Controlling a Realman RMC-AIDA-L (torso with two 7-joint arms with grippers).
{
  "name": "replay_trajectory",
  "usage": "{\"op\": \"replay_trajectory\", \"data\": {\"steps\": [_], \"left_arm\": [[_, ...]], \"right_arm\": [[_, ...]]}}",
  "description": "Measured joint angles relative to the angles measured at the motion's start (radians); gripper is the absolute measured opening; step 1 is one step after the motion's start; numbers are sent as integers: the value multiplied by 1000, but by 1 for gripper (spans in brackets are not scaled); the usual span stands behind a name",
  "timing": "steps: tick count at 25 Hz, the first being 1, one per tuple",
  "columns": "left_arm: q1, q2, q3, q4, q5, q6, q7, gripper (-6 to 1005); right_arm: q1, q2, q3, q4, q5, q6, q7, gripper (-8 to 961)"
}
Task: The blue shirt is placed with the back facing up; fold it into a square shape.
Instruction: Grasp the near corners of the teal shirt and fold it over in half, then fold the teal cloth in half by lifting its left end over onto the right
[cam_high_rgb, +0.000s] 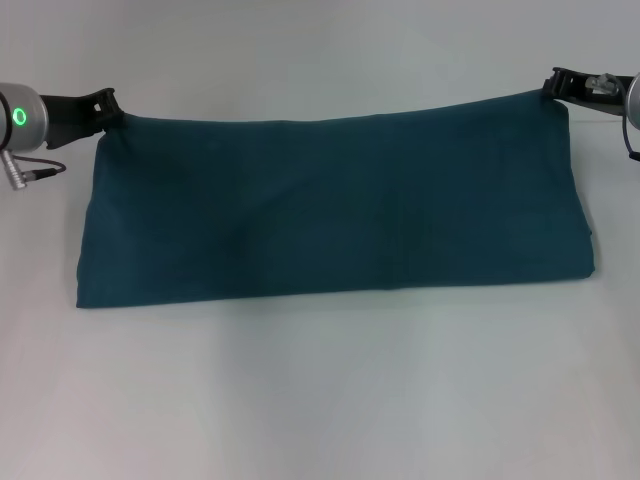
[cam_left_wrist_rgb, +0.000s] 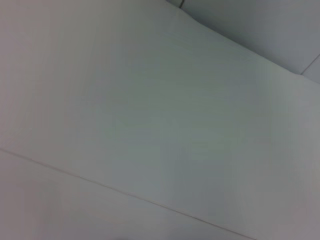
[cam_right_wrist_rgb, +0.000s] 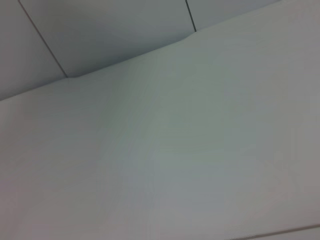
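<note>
We see the left gripper (cam_high_rgb: 108, 113) and right gripper (cam_high_rgb: 553, 86) each pinching an upper corner of the folded shirt (cam_high_rgb: 335, 210) at mid-frame.

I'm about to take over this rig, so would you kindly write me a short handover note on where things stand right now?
Left gripper: at the far left corner of the blue shirt, apparently pinching it.
Right gripper: at the far right corner, apparently pinching it too.
Shirt: lying on the white table as a wide band, plain side up, far edge sagging slightly between the grippers.
Done: it looks folded once lengthwise.
Left: release the corners, then fold the band crosswise into a square.
The wrist views show only the bare table and the tiled surface beyond its edge.
</note>
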Motion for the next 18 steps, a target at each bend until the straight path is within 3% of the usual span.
{"op": "replay_trajectory", "data": {"steps": [9,12,15,18], "left_arm": [[3,-1,2,1,-8,-6,16,115],[0,-1,4,1,-9,-8,20,121],[-2,-5,6,-4,-9,-19,11,127],[4,-11,6,1,-9,-28,-13,181]], "right_arm": [[2,-11,-2,3,-3,-10,1,60],[11,-36,-16,22,-11,-20,5,61],[25,-73,-22,60,-15,-21,15,62],[27,-98,-10,68,-12,-20,17,64]]}}
